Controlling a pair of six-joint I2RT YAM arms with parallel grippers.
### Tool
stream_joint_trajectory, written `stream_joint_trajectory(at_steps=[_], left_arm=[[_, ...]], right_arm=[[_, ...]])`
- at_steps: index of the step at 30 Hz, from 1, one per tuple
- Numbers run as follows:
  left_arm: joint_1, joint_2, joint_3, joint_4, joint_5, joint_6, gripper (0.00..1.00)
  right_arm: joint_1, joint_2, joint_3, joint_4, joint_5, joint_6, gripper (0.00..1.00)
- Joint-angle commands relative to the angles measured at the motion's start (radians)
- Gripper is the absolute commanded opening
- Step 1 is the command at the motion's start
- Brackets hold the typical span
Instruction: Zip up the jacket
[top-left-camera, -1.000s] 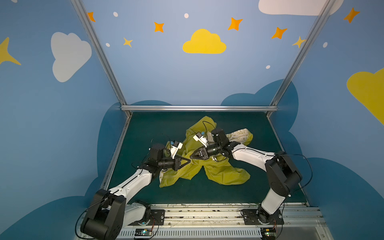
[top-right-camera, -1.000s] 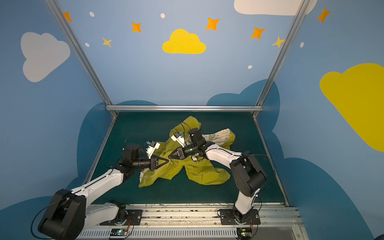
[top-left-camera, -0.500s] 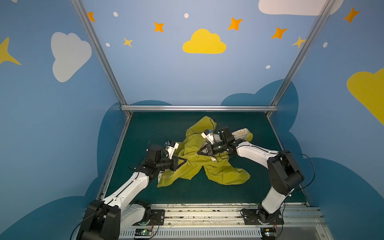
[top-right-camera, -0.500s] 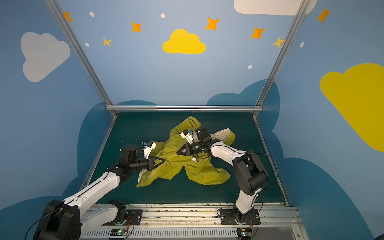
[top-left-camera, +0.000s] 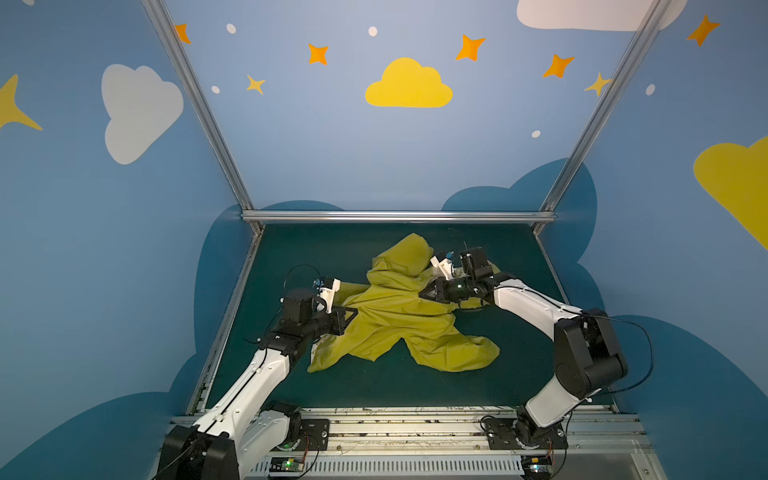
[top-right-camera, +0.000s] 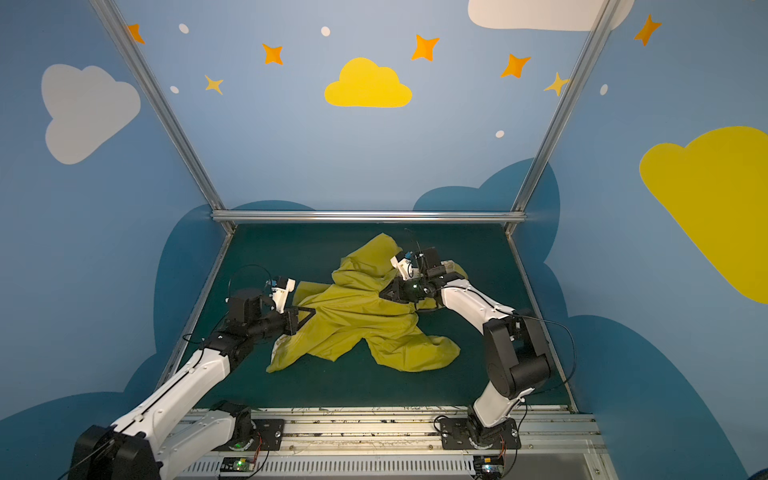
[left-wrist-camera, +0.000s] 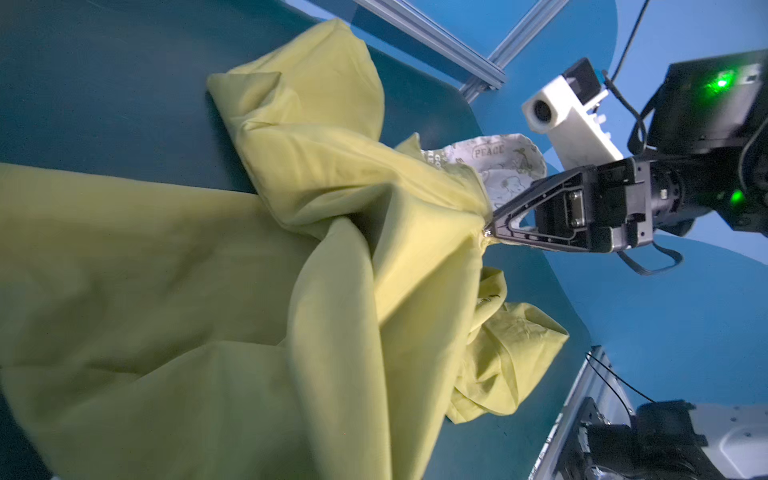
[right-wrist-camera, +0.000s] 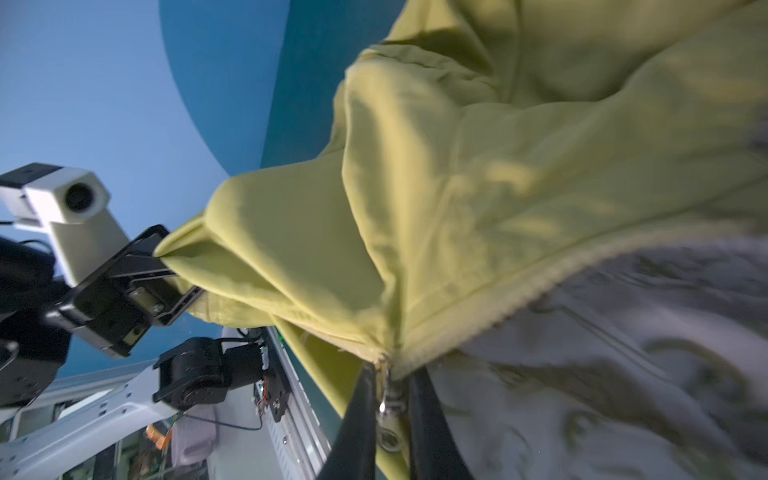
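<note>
Tension looks like the reason for this arrangement. A small mustard-yellow hooded fabric jacket lies crumpled in the middle of the dark green surface. Its hood is toward the right, and both arms reach into it from opposite sides.

The left end effector is fully closed, pinching a fold of yellow cloth at the jacket's left edge. The right wrist view shows the fabric drawn to a point between its jaws. Whether that fold is the hem below the zipper cannot be told, but it probably serves as an anchor so the garment does not slide along with the slider.

The right end effector is nearly closed on the small metal zipper pull, which sits upright between its two dark fingers. Beyond the pull the yellow zipper teeth run on unjoined. Beside them the cream lining, printed with olive signs and text, lies exposed, so part of the front is not yet closed.

Cloth between the two grips is creased rather than flat. Holding both ends apart should straighten the track. The main risk is loose fabric or lining being caught in the slider.
</note>
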Motion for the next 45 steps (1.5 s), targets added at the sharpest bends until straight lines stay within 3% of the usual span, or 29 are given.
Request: stream_joint_trajectory(at_steps=[1, 10, 18, 19, 23, 25, 28, 29, 30, 34, 39, 42, 45], left_arm=[[0.031, -0.035, 0.020, -0.049, -0.134, -0.013, 0.03], [0.047, -0.042, 0.013, -0.058, -0.170, -0.024, 0.03], [0.054, 0.003, 0.015, -0.027, -0.174, -0.038, 0.03], [0.053, 0.022, 0.016, -0.008, -0.174, -0.042, 0.03], [0.054, 0.131, 0.087, 0.020, -0.203, -0.029, 0.05], [0.055, 0.206, 0.161, -0.006, -0.218, -0.020, 0.19], [0.060, 0.309, 0.290, -0.083, -0.245, -0.013, 0.51], [0.065, 0.329, 0.338, -0.130, -0.266, -0.009, 0.68], [0.070, 0.338, 0.378, -0.173, -0.270, 0.006, 0.95], [0.078, 0.240, 0.398, -0.229, -0.393, -0.007, 0.99], [0.082, -0.083, 0.192, -0.150, -0.751, -0.015, 0.99], [0.085, -0.247, 0.019, -0.080, -0.986, 0.015, 0.99], [0.085, -0.304, -0.190, 0.132, -0.994, 0.199, 0.99]], right_arm=[[-0.076, -0.042, -0.023, -0.107, 0.164, 0.001, 0.00], [-0.163, -0.088, -0.035, -0.177, 0.249, -0.010, 0.00], [-0.176, -0.127, -0.043, -0.173, 0.242, -0.015, 0.00], [-0.175, -0.142, -0.050, -0.161, 0.220, -0.017, 0.12], [-0.172, -0.201, -0.059, -0.143, 0.189, -0.026, 0.36], [-0.170, -0.231, -0.051, -0.176, 0.222, -0.036, 0.45], [-0.174, -0.295, -0.052, -0.222, 0.305, -0.046, 0.54], [-0.173, -0.324, -0.059, -0.227, 0.336, -0.048, 0.57], [-0.174, -0.355, -0.068, -0.233, 0.372, -0.050, 0.63], [-0.177, -0.482, -0.123, -0.213, 0.572, -0.050, 0.74], [-0.179, -0.650, -0.347, 0.067, 0.864, -0.110, 0.82], [-0.181, -0.687, -0.492, 0.262, 0.913, -0.207, 0.84], [-0.184, -0.642, -0.590, 0.435, 0.924, -0.285, 0.85]])
